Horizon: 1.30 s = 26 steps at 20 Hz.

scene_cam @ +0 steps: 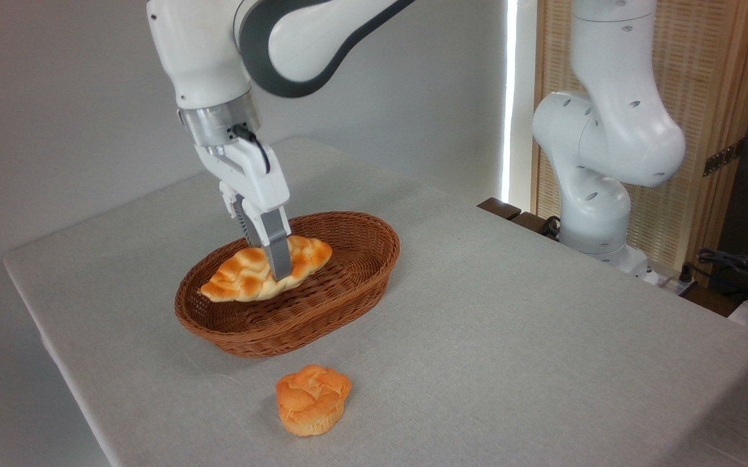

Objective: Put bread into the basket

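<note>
End effector: I see my end effector (268,263) pointing down into the basket, its two grey fingers (277,250) clamped across the middle of the bread, one on the near side and one behind it.
Bread: the bread (247,275) is a long braided loaf, pale golden with toasted orange-brown patches. It lies inside the basket, lengthwise along the oval, its left tip lower and nearer me, its right tip higher and toward the far rim. I cannot tell whether its underside is resting on the basket floor or hanging just above it.
Basket: the basket (322,305) is brown woven wicker, oval, with low flared sides, and it stands on the counter left of centre.
Bun: a small round orange bun (313,399) sits on the counter just in front of the basket, on the near side, apart from the wicker.
Counter: the counter (542,337) is covered in a light grey cloth.
Arm: the white arm (205,58) comes down from the top left; its base (597,194) stands at the far right edge of the counter.
Background: a plain grey wall at the far left, a wooden slatted panel (711,130) at the far right, and dark cables (737,269) beside it.
</note>
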Each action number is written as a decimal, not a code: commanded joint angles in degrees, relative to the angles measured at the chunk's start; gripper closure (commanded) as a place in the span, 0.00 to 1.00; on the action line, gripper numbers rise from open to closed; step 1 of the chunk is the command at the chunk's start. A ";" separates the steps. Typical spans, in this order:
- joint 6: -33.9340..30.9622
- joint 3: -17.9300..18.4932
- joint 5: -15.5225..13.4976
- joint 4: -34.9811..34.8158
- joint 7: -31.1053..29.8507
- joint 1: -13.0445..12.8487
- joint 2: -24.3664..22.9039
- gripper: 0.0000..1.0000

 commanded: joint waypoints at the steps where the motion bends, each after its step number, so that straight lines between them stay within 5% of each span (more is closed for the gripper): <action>1: 0.72 0.28 1.26 1.39 -1.30 -0.31 0.99 0.00; 13: -0.07 0.28 1.26 1.04 -0.77 -0.31 0.90 0.00; 17: -0.42 1.33 1.09 1.13 -0.42 0.04 -2.51 0.00; 23: -5.42 10.46 -1.89 1.91 9.14 0.48 -9.29 0.00; 26: -10.69 11.70 -2.16 6.29 11.18 1.97 -8.68 0.00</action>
